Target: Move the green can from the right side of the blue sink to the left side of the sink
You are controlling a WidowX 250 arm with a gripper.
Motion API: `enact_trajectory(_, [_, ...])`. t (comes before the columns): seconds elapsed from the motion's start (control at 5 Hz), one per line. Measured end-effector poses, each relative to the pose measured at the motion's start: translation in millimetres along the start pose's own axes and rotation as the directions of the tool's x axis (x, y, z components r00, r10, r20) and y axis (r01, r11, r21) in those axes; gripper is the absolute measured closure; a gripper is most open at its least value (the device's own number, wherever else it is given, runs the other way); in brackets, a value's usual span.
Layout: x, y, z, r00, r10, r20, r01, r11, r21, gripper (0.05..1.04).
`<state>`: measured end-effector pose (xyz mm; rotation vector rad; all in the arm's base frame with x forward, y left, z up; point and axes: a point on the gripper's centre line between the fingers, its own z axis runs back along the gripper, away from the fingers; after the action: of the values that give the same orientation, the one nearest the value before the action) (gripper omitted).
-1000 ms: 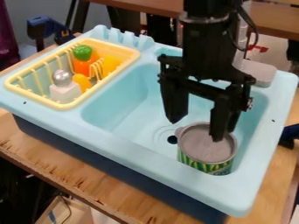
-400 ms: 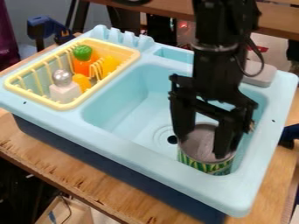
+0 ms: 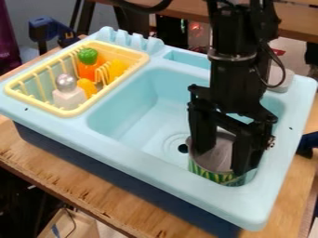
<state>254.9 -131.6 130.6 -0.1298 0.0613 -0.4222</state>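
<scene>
The black gripper [image 3: 220, 162] hangs low over the front right part of the sink, its two fingers spread apart. Between and behind them stands an upright can [image 3: 214, 175] with a grey top and a green and yellow striped side. One finger is at the can's left part, the other overlaps its right part; whether they touch it I cannot tell. The can sits in the light blue sink [image 3: 127, 118], beside the dark drain hole, and the gripper hides some of its top and right side.
A yellow dish rack [image 3: 76, 111] at the sink's left holds an orange and green toy [image 3: 89, 57], a white bottle with a silver top [image 3: 68, 95] and yellow toys. The faucet base [image 3: 279, 79] stands at the back right, near the arm. The sink's raised rim surrounds the can.
The gripper has moved right and down from above the can to around it, its fingers still apart. The can and the rack's contents have kept their places.
</scene>
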Motion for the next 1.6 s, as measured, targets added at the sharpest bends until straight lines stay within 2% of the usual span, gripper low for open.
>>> enact_trajectory(0.2, [-1,-2,-2,1.0,0.0,-0.031,0.002,0.999,0.054,0.079])
enact_trajectory(0.4, [-2,3,-4,0.997,0.03,-0.077,-0.02,0.991,0.132,0.079])
enact_trajectory(0.6, [-5,11,-7,0.994,0.085,-0.075,-0.07,0.981,0.181,0.079])
enact_trajectory(0.8, [-9,34,-4,0.984,0.161,-0.074,-0.139,0.961,0.24,0.079])
enact_trajectory(1.0, [-20,70,3,0.959,0.266,-0.094,-0.228,0.926,0.301,0.08])
enact_trajectory(1.2, [-29,90,7,0.939,0.323,-0.118,-0.272,0.907,0.321,0.081])
enact_trajectory(1.4, [-38,108,10,0.918,0.375,-0.129,-0.321,0.893,0.315,0.081])
enact_trajectory(1.6, [-41,114,9,0.914,0.382,-0.136,-0.332,0.898,0.29,0.081])
